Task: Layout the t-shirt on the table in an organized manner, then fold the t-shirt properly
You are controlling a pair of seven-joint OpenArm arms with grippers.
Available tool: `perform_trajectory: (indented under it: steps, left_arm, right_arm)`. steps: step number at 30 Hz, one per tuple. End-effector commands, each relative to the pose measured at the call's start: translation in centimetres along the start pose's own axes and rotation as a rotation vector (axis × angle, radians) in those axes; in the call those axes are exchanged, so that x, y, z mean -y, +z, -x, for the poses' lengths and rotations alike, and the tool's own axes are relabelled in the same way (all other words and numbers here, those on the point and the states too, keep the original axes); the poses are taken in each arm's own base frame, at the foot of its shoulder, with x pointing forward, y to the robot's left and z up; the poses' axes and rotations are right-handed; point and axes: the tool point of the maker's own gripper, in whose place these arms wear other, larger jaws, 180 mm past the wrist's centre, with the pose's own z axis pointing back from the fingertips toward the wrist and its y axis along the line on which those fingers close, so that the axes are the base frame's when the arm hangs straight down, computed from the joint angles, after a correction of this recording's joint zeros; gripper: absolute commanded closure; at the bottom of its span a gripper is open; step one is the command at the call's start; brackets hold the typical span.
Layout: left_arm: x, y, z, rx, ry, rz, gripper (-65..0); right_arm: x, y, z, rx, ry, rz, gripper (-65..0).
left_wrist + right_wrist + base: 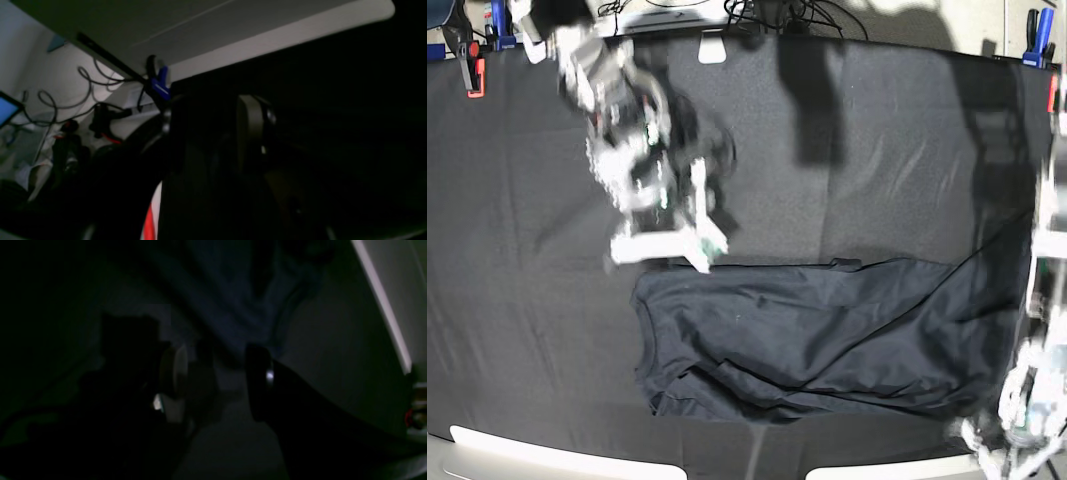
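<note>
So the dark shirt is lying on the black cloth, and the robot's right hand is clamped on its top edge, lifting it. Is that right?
Not quite. The t-shirt does lie on the black cloth table, but the right hand is open and holds nothing; it hangs just past the shirt's top edge. The base view shows this.

This looks like a robotics lab. A black cloth is stretched over the table (517,300) and pinned by blue clamps (160,83) and orange ones (472,72). Loose cables (83,78) trail behind its edge, beside what is probably a lit screen (7,108).
</note>
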Motion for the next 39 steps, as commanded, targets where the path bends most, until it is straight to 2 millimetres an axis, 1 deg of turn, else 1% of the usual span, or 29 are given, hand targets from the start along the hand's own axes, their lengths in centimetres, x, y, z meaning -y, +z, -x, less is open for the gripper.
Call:
perform_trajectory:
  steps: [1,4,6,9,11,13,16,17,18,21,22,24,26,29,31,34,35,39]
  left_arm:
    - [-2.2,0.9,-2.7,0.082,0.001,-0.039,-21.5]
    - [-1.6,3.4,-1.7,0.110,-0.025,-0.012,-21.5]
    - [-1.3,5.1,-1.1,0.113,-0.079,-0.005,-21.5]
    - [-1.3,7.3,-0.3,0.101,-0.161,-0.032,-21.5]
    - [-1.7,8.3,0.3,0.090,-0.157,-0.071,-21.5]
    - [-1.9,8.8,1.3,0.071,-0.168,-0.101,-21.5]
    - [-1.5,9.2,3.6,0.036,-0.167,-0.092,-21.5]
    - [-1.3,9.3,4.5,0.023,-0.163,-0.089,-21.5]
    - [-1.2,9.5,5.5,0.010,-0.161,-0.085,-21.5]
    - [-0.8,10.2,8.4,-0.024,-0.153,-0.075,-21.5]
    - [-0.7,10.4,9.4,-0.041,-0.150,-0.072,-21.5]
    - [-0.5,11.0,11.3,-0.066,-0.147,-0.066,-21.5]
    - [-0.4,11.6,12.9,-0.082,-0.144,-0.061,-21.5]
    - [-0.5,12.4,14.8,-0.102,-0.139,-0.062,-21.5]
    - [-1.0,12.8,15.7,-0.115,-0.131,-0.072,-21.5]
    - [-1.7,13.3,16.7,-0.137,-0.122,-0.089,-21.5]
    - [-1.9,13.4,16.9,-0.139,-0.118,-0.094,-21.5]
    - [-2.4,13.6,17.3,-0.147,-0.112,-0.105,-21.5]
  right_arm:
    - [1.5,-0.4,-1.1,0.026,0.028,0.022,-28.0]
    - [1.3,-2.1,-1.2,0.009,0.091,-0.065,-28.0]
    - [1.0,-3.2,-1.0,-0.015,0.152,-0.119,-28.0]
    - [1.0,-4.7,-0.6,-0.062,0.238,-0.141,-28.0]
    - [1.1,-5.5,-0.5,-0.095,0.284,-0.146,-28.0]
    - [1.4,-6.2,-0.6,-0.112,0.315,-0.147,-28.0]
    - [2.1,-7.0,-0.3,-0.141,0.341,-0.144,-27.1]
    - [2.4,-7.2,-0.2,-0.150,0.342,-0.139,-24.3]
    - [2.7,-7.3,-0.1,-0.156,0.343,-0.135,-20.2]
    - [3.7,-7.4,-0.5,-0.159,0.342,-0.115,-3.2]
    - [3.9,-7.4,-0.4,-0.170,0.342,-0.107,0.0]
    - [4.2,-7.1,-0.7,-0.178,0.339,-0.100,0.0]
    - [3.8,-6.4,-1.2,-0.175,0.321,-0.130,0.0]
    - [2.5,-4.3,-1.8,-0.166,0.312,-0.256,0.0]
    - [2.0,-2.6,-1.9,-0.164,0.289,-0.328,0.0]
    - [1.9,-0.4,-0.5,-0.201,0.255,-0.410,0.0]
    - [1.9,0.2,0.3,-0.211,0.252,-0.435,0.0]
    - [2.0,2.1,4.6,-0.295,0.300,-0.514,0.0]
